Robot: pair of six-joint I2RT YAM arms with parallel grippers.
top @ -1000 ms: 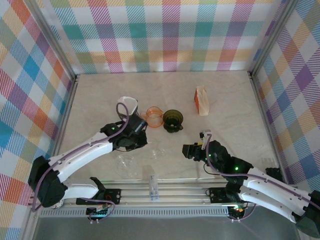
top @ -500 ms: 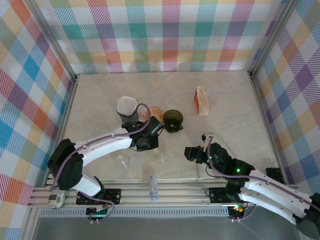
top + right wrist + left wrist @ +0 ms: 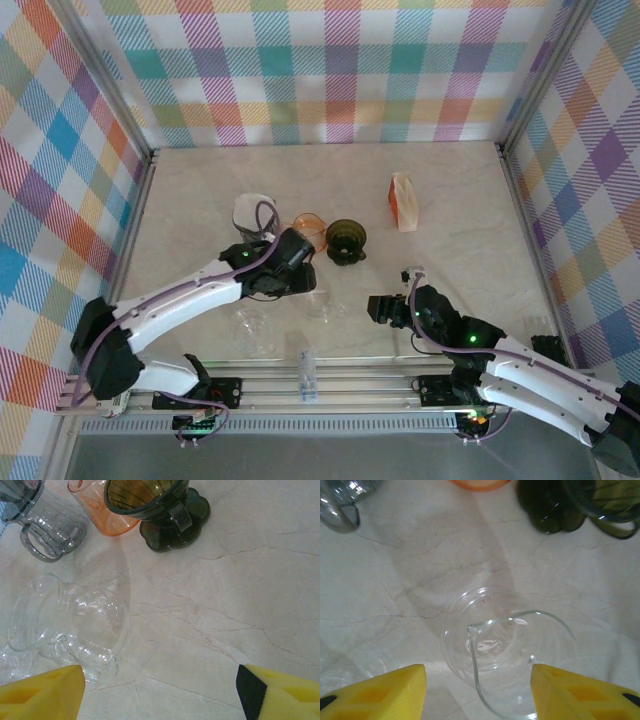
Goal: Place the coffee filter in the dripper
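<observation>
- Filter (image 3: pixel 253 209): white cone, upper left of centre in top view, sitting in the mouth of the grey dripper (image 3: pixel 47 522). It looks seated, so I'd judge the placing step done or all but done.
- L gripper (image 3: pixel 477 675): yellow fingers spread wide, nothing pinched. In its wrist view it hangs over a clear glass (image 3: pixel 495 640).
- R gripper (image 3: pixel 160 680): fingers spread too, empty, over bare table (image 3: pixel 225 580); lower right of centre in top view, well apart from the filter.
- Next move, my guess: check the filter sits even w/ no folded edge. If OK, back the L arm off w/o clipping the orange cup (image 3: pixel 309 232) or green dripper (image 3: pixel 346 238), both near it.
- Writing: none you can read. The pack (image 3: pixel 403 200), upper right of centre, is orange & white; any print is too small to tell.
</observation>
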